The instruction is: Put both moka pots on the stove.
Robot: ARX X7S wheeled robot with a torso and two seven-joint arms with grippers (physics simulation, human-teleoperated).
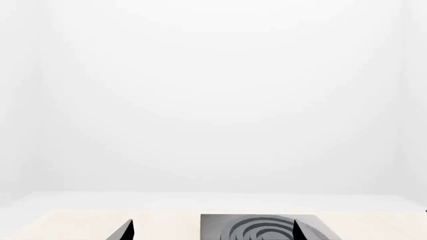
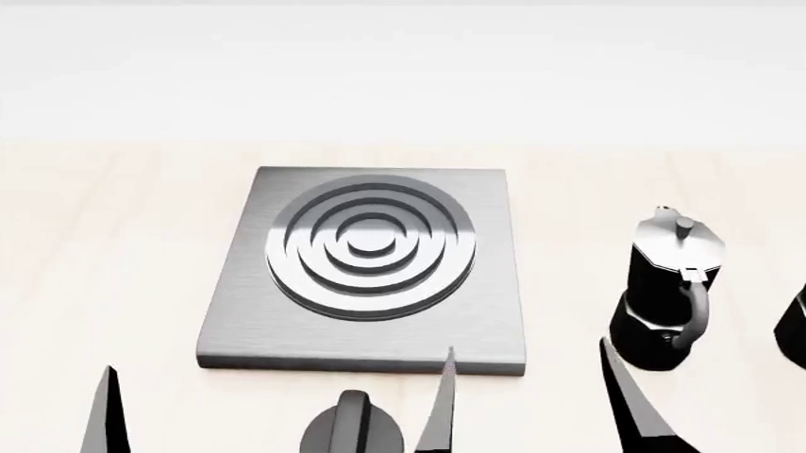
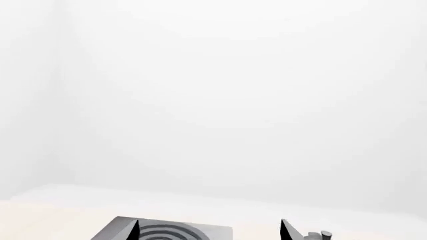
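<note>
While both sets of fingers stand wide and empty, your stove (image 2: 240, 311) lies bare. One moka pot (image 2: 667, 293) stands upright on the bench (image 2: 101, 245), right of it.

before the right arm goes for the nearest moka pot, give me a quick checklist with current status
1. Stove burner free for a pot: ok, nothing on the rings.
2. Moka pot upright: ok, standing on the table right of the stove, handle toward the robot.
3. Right tool open and empty: ok, its fingertips stand apart with nothing between them.
4. Left tool out of the way: ok, open and empty, facing the stove.
5. Second moka pot: cannot tell, only a dark sliver at the head view's right edge.
6. Round black knob clear of the path: ok, it sits in front of the stove.
</note>
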